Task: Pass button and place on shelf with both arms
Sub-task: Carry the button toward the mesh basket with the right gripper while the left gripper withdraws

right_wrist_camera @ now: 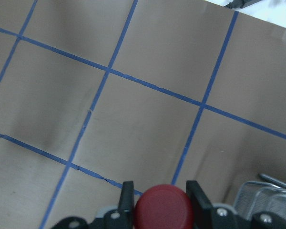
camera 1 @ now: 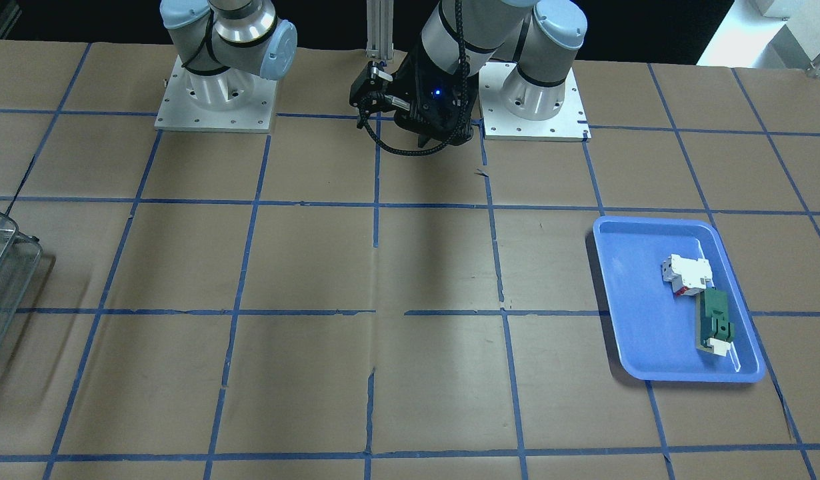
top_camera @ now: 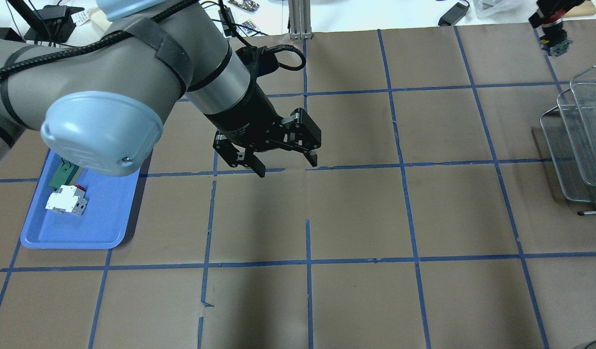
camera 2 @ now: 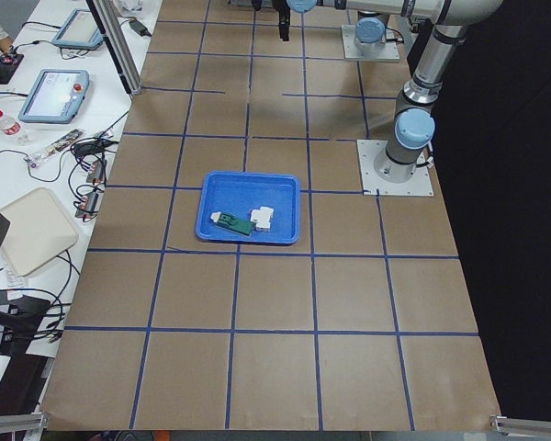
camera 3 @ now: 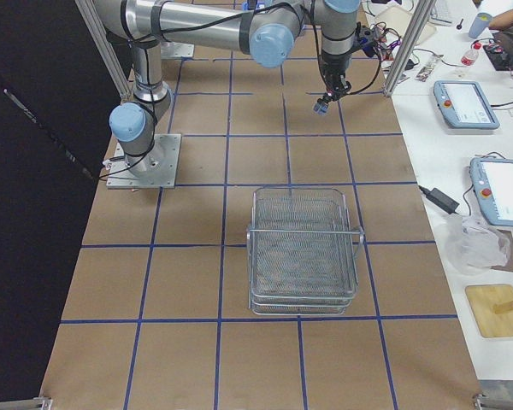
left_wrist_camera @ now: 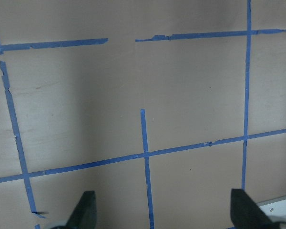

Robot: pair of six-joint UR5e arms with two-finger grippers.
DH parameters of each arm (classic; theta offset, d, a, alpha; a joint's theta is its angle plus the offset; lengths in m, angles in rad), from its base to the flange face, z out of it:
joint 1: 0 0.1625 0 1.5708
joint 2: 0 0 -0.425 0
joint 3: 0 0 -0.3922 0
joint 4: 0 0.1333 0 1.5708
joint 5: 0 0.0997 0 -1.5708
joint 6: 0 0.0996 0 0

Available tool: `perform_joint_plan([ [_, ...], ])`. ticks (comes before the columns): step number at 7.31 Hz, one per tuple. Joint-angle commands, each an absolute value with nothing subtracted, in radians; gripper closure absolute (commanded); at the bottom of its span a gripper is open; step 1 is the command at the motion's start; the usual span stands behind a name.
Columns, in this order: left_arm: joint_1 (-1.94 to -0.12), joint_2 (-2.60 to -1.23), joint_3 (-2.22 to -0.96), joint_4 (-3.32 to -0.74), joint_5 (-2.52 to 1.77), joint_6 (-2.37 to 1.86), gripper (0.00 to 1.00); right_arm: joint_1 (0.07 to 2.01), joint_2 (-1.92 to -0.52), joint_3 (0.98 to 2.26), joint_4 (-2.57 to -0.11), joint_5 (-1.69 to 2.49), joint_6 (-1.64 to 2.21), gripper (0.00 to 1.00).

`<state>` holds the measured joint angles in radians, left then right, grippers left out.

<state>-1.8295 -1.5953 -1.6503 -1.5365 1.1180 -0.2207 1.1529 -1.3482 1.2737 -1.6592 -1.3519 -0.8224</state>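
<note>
Brown-paper table (top_camera: 356,218), blue tape grid. Left gripper (top_camera: 286,168) hangs mid-table, jaws wide, nothing in them. Blue tray (top_camera: 104,228) sits at the left edge and the shelf (top_camera: 569,160) at the right edge. Farthest out, the right gripper (right_wrist_camera: 160,190) is clamped on the button (right_wrist_camera: 163,210), red cap between its fingers. Pass looks done. Next: carry to the shelf, clearing the rim wires; path looks open.

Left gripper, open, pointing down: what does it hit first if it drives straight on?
The left gripper would likely meet only the bare table, near a blue tape crossing; nothing else shows in its path. Height is unclear.
</note>
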Motion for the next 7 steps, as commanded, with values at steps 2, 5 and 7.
perform_joint_plan([
  [2, -1.835, -1.632, -1.739, -1.422, 0.895, -0.255, 0.0, 0.959, -1.353, 1.334, -1.684, -1.246, -1.174, 1.0],
  [5, -1.835, -1.632, -1.756, -1.361, 0.859, -0.258, 0.0, 0.85, -1.382, 1.428, -1.693, -1.169, -1.375, 1.0],
  [7, -1.821, -1.626, -1.729, -1.361, 0.868, -0.247, 0.0, 0.805, -1.391, 1.451, -1.697, -1.123, -1.46, 1.0],
])
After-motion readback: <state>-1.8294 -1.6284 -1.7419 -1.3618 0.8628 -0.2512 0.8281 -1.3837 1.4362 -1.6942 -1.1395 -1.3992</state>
